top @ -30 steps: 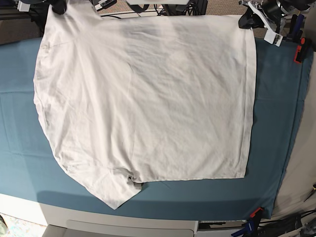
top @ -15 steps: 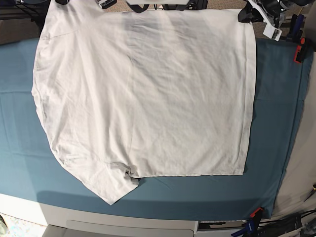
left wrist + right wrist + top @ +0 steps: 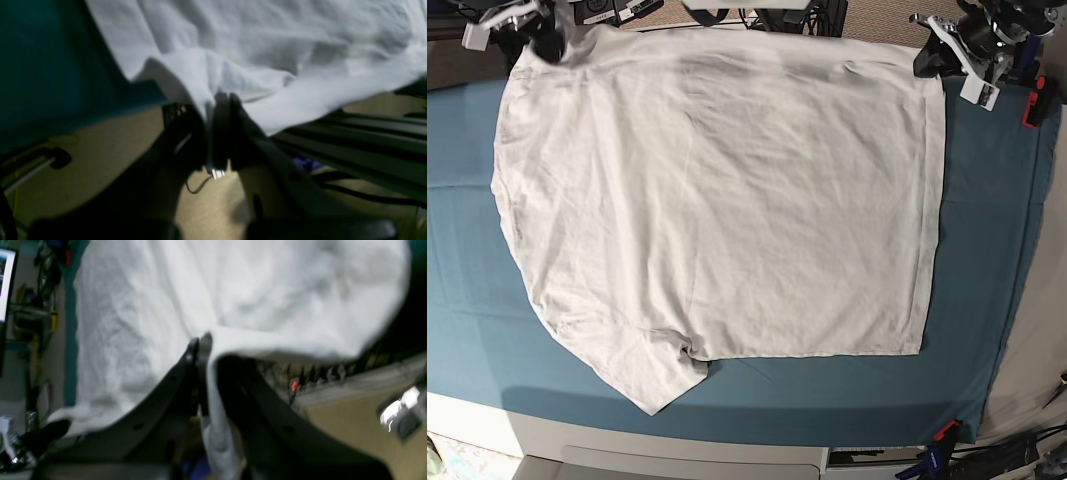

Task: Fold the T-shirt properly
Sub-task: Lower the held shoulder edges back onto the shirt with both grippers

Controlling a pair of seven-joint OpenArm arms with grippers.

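The T-shirt (image 3: 717,200) lies spread over the teal cloth (image 3: 987,250) on the tabletop, one sleeve (image 3: 662,385) poking out at the near edge and its far edge held past the tabletop's back. The left gripper (image 3: 927,55) is clenched on one far corner; the wrist view shows fabric pinched between its fingers (image 3: 222,110). The right gripper (image 3: 545,35) grasps the other far corner, cloth trapped in its closed tips (image 3: 200,343). To fold cleanly, both grippers should probably travel level and together, keeping the held edge taut so wrinkles don't bunch.
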